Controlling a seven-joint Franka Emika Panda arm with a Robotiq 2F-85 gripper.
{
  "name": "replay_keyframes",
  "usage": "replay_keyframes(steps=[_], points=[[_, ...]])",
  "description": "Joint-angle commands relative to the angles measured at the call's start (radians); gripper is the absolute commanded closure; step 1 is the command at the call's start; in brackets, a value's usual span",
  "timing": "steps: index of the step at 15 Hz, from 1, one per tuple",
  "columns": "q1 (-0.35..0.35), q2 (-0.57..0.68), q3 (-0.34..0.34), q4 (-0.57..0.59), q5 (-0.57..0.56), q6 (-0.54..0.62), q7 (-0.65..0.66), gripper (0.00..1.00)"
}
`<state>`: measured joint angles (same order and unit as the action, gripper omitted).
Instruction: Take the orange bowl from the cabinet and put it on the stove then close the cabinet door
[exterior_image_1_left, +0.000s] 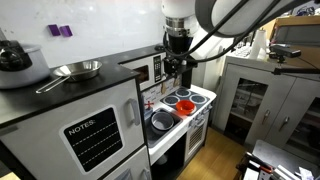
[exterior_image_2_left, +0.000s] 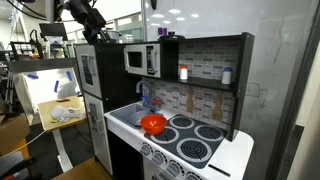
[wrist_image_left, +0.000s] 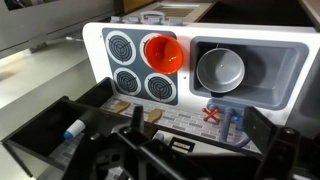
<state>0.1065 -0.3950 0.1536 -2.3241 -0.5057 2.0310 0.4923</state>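
The orange bowl (wrist_image_left: 162, 52) sits upright on a burner of the white stove (wrist_image_left: 112, 62), the burner next to the sink. The bowl also shows in both exterior views (exterior_image_1_left: 185, 105) (exterior_image_2_left: 153, 124). My gripper (wrist_image_left: 198, 124) is open and empty, high above the top of the toy kitchen unit and looking down past the backsplash. It also shows in both exterior views (exterior_image_1_left: 178, 68) (exterior_image_2_left: 97, 30). The white-framed cabinet door (exterior_image_2_left: 88, 68) stands upright left of the microwave. It is shut, and the compartment behind it is hidden.
A grey pan (wrist_image_left: 220, 70) lies in the sink (wrist_image_left: 290, 60) beside the stove. The upper shelf holds small bottles (exterior_image_2_left: 183, 72). A white unit marked "NOTES" (exterior_image_1_left: 95, 140) carries a metal pan (exterior_image_1_left: 75, 70). A tall grey glass-door cabinet (exterior_image_1_left: 255, 95) stands beyond.
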Motion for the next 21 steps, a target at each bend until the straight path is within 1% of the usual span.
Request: replay_keyframes(steps=[1,4,8,11,12,14,21], points=[[-0.022,-0.076,-0.023,-0.069,0.118,0.006,-0.075,0.00],[-0.058,-0.124,-0.067,-0.135,0.191,0.016,-0.101,0.00],[-0.119,-0.175,-0.127,-0.206,0.256,0.020,-0.133,0.00],[-0.136,-0.206,-0.171,-0.225,0.357,-0.020,-0.177,0.00],[-0.157,-0.181,-0.135,-0.212,0.315,-0.004,-0.154,0.00],[-0.160,-0.196,-0.147,-0.221,0.346,-0.007,-0.169,0.00],[-0.159,-0.201,-0.146,-0.225,0.352,-0.007,-0.169,0.00]])
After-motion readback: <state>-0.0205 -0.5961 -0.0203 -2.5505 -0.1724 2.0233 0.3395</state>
